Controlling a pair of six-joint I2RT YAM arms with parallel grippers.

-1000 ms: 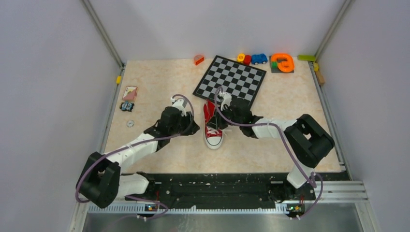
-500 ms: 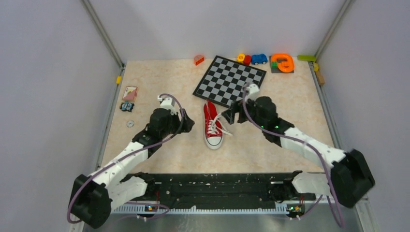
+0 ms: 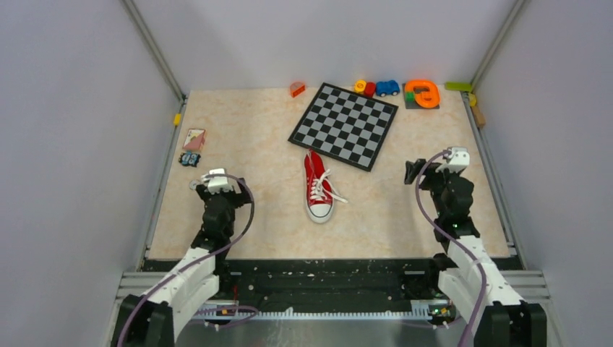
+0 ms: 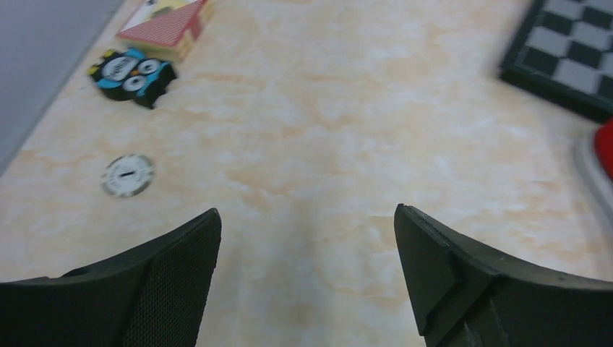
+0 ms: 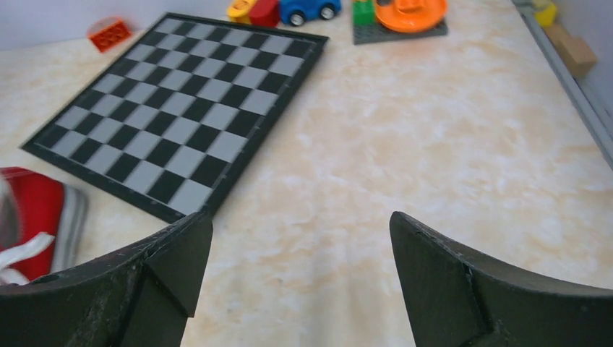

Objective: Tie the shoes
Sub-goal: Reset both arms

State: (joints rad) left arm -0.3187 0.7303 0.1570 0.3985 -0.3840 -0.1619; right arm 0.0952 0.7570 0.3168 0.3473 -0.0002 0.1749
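Observation:
The red shoe (image 3: 316, 186) lies in the middle of the table, white toe cap toward the near edge, heel close to the chessboard. Its white laces (image 3: 325, 189) cross the tongue, and one end trails off to the right. My left gripper (image 3: 214, 189) is well to the shoe's left, open and empty (image 4: 307, 217); only a sliver of the shoe (image 4: 606, 152) shows at that view's right edge. My right gripper (image 3: 426, 173) is well to the shoe's right, also open with nothing between its fingers (image 5: 301, 217). The shoe's heel (image 5: 36, 217) shows at the far left there.
A chessboard (image 3: 344, 124) lies behind the shoe. Small toys line the back edge: an orange brick (image 3: 297, 89), a blue car (image 3: 387, 87) and an orange ring piece (image 3: 423, 93). At the left are a card box (image 3: 194, 139), an owl figure (image 4: 131, 72) and a white disc (image 4: 127, 175).
Both arms have pulled back from the shoe, out to the sides. Both grippers have opened and hold nothing; the laces lie on the shoe.

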